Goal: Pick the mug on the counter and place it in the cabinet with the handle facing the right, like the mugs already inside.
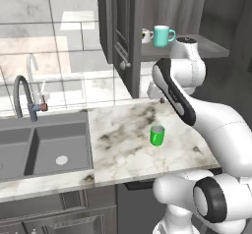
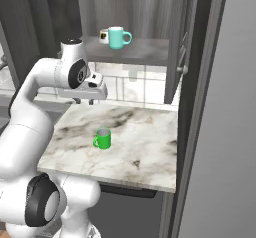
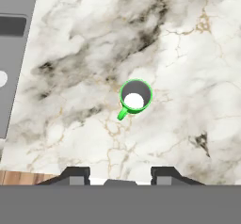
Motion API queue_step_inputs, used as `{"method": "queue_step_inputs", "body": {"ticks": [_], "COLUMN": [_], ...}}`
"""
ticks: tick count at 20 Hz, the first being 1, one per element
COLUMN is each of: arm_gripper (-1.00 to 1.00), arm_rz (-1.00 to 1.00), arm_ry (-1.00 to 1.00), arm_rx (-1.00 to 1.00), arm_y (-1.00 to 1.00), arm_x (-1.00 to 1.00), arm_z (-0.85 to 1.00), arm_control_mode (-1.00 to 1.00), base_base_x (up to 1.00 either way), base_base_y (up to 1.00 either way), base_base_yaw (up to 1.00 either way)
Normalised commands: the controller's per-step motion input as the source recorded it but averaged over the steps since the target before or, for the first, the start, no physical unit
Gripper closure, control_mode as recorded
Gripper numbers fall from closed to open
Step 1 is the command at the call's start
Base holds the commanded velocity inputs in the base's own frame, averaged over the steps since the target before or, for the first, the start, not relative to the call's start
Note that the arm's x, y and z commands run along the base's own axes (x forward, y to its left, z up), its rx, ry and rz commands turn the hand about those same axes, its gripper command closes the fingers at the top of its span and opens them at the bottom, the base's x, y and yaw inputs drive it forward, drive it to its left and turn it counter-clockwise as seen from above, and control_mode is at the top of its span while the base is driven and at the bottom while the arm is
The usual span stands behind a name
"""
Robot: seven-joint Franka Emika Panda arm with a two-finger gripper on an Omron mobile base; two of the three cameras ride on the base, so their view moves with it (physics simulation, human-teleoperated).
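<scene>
The bright green mug (image 1: pixel 157 135) (image 2: pixel 103 139) (image 3: pixel 135 96) stands upright on the marble counter (image 1: pixel 123 154) (image 2: pixel 147 149) (image 3: pixel 188 53). Its handle (image 3: pixel 123 113) (image 2: pixel 95 142) points to the lower left in the hand view. My gripper (image 1: pixel 154 94) (image 2: pixel 84 101) (image 3: pixel 120 175) hangs well above the mug and looks straight down on it, open with nothing between its fingertips. The open cabinet (image 1: pixel 211 50) (image 2: pixel 147 52) above holds a teal mug (image 1: pixel 163 36) (image 2: pixel 119 37) and a small white mug (image 1: pixel 146 35) (image 2: pixel 104 35) on its shelf, the teal one's handle facing right.
The cabinet door (image 1: pixel 120 31) (image 2: pixel 182 32) stands swung open with a round knob (image 1: pixel 123 65) (image 2: pixel 181 69). A grey double sink (image 1: pixel 49 144) (image 3: pixel 14 53) with a dark faucet (image 1: pixel 22 98) lies left of the counter. Shelf room lies right of the teal mug.
</scene>
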Motion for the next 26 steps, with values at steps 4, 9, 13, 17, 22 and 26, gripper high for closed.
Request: {"method": "queue_step_inputs", "body": {"ticks": [4, 9, 13, 17, 22, 26], "arm_gripper": [-1.0, -1.0, -1.0, -1.0, -1.0, -1.0], "arm_rz": [-0.01, -0.06, -0.1, -0.13, -0.15, -0.12], "arm_ry": [-0.01, -0.03, -0.04, -0.03, -0.03, -0.03], "arm_rx": [0.0, 0.0, 0.0, 0.0, 0.0, 0.0], "arm_y": [0.0, 0.0, 0.01, 0.04, 0.08, 0.06], "arm_x": [-0.1, -0.14, -0.07, 0.0, 0.0, 0.0], "arm_z": [-0.03, -0.18, -0.23, -0.24, -0.16, -0.16], "arm_control_mode": [-1.0, -1.0, -1.0, -1.0, -1.0, -1.0], "base_base_x": [0.0, 0.0, 0.0, 0.0, 0.0, 0.0], "base_base_y": [0.0, 0.0, 0.0, 0.0, 0.0, 0.0], "base_base_yaw": [0.0, 0.0, 0.0, 0.0, 0.0, 0.0]}}
